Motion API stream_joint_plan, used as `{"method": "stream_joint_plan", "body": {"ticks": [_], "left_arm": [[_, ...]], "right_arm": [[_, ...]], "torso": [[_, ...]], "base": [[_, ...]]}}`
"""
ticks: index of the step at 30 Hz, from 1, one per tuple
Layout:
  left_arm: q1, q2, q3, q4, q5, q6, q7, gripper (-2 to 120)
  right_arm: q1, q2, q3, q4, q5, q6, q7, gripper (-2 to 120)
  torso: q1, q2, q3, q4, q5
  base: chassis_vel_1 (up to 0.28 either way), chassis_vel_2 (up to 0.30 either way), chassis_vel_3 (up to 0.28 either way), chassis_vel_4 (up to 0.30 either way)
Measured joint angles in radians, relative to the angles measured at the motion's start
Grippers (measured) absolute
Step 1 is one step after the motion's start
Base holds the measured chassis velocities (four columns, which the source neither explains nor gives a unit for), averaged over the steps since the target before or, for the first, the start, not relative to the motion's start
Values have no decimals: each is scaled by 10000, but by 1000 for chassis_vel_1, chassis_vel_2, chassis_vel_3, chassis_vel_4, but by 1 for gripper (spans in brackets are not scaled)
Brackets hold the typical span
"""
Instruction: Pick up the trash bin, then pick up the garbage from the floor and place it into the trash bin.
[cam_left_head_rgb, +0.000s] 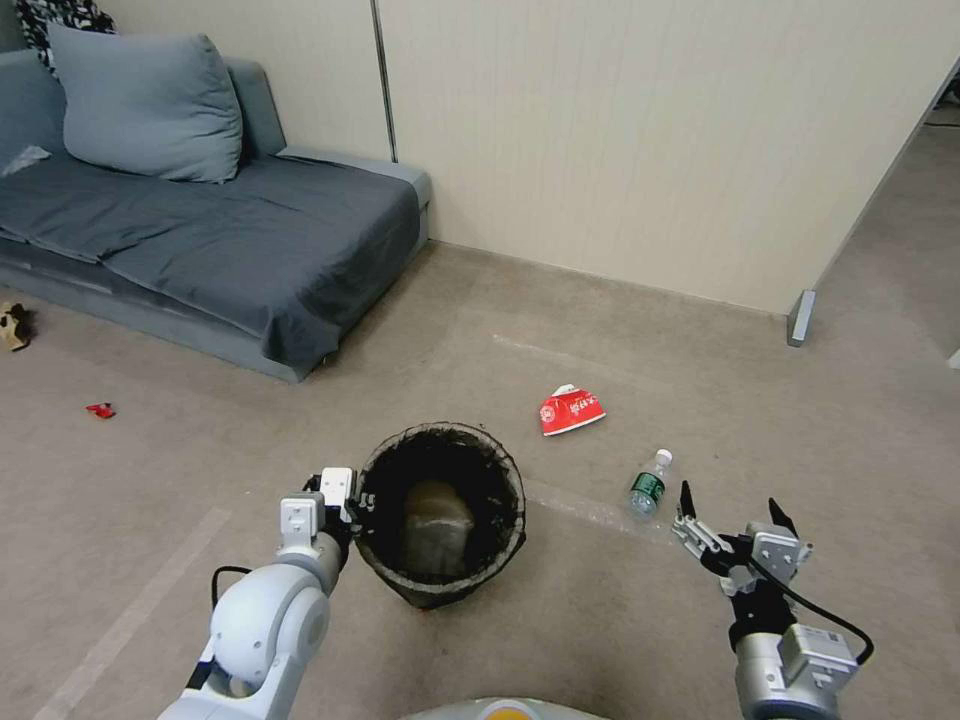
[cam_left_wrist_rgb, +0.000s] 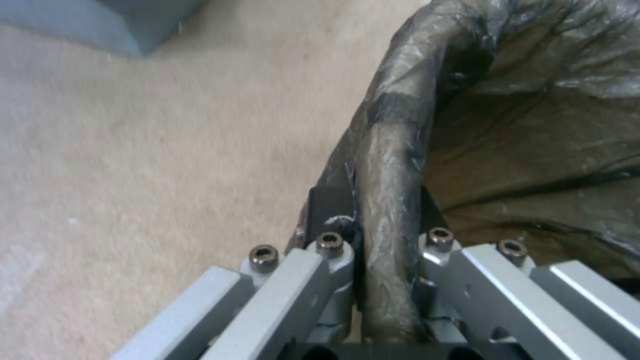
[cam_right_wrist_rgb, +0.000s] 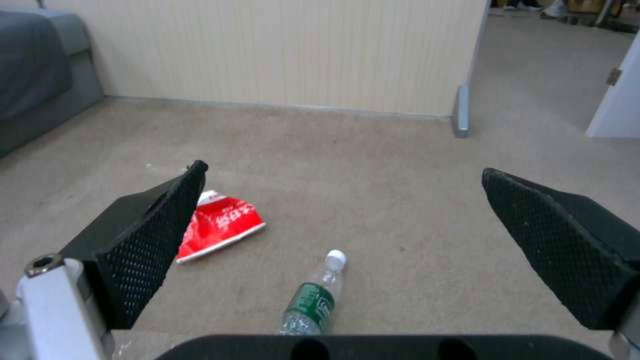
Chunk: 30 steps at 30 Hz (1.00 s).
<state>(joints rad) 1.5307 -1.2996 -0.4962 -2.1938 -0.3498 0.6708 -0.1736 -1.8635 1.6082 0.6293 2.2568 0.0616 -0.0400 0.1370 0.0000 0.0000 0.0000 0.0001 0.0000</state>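
Left gripper (cam_left_wrist_rgb: 390, 250) jaws clenched on the bagged rim of the trash bin (cam_left_head_rgb: 440, 515), right gripper (cam_left_head_rgb: 730, 520) jaws released wide in the air, above and short of the green-labelled bottle (cam_left_head_rgb: 649, 484) on the floor (cam_left_head_rgb: 600, 620), crushed red carton (cam_left_head_rgb: 571, 410) lying beyond.

I get even, soft indoor light and faint shadows; the head view bends at its edges, and my left wrist view is blurred close up.
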Motion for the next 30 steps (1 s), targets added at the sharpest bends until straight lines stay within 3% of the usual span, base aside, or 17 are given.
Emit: {"method": "stream_joint_plan", "body": {"ticks": [8,15,30], "left_arm": [[643,138,-746,-1403,-189,-103,358,3],[1139,86,-1026,-2180,-322,-104,392,3],[2080,-404,-1063,-3063,38,-202,489,3]], "right_arm": [[-11,-1,200,287,333,-235,41,100],[-8,0,201,395,416,-330,35,100],[-184,0,294,448,468,-25,-9,100]], "torso": [[0,0,0,0,0],[0,0,0,-1,1],[0,0,0,-1,1]], "base": [[0,0,0,0],[0,0,0,0],[0,0,0,0]]}}
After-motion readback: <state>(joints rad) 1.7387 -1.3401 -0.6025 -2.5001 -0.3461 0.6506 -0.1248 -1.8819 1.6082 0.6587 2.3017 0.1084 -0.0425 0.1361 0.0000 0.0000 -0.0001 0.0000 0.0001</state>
